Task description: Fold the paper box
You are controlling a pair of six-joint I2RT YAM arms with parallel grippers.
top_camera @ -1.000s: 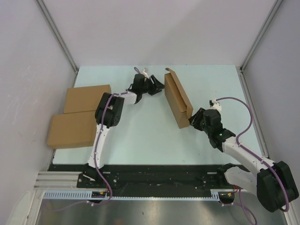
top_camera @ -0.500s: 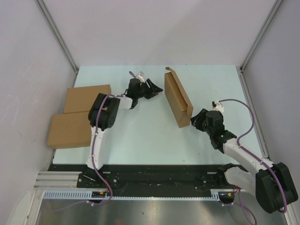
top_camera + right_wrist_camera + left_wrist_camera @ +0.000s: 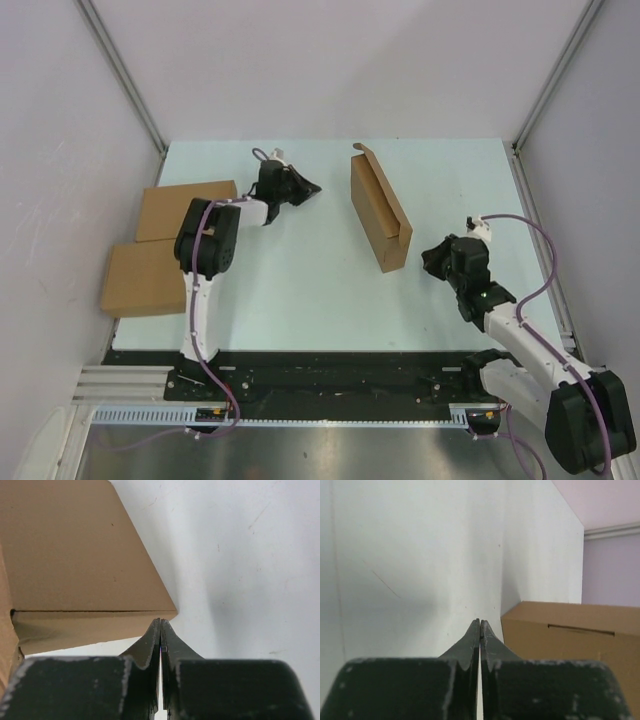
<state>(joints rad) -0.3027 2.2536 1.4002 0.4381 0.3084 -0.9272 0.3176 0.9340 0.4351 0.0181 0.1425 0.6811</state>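
Jaws left and right pressed together, empty; right pair beside the paper box [image 3: 377, 214].

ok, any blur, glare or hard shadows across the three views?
Top external: even light, paper box sharp. Left wrist: left gripper body soft up close. Right wrist: soft shadow beside the box on the table, right gripper body blurred too.

Left arm: you see it stretched far out from its base, the forearm turned toward the paper box [image 3: 380, 215], well apart on its left side.
Left gripper [image 3: 310, 187]: jaws pressed together, holding nothing.
Right arm: low, reaching to the near right end of the paper box.
Right gripper [image 3: 428, 259]: jaws closed and empty, the tip just beside that box corner.
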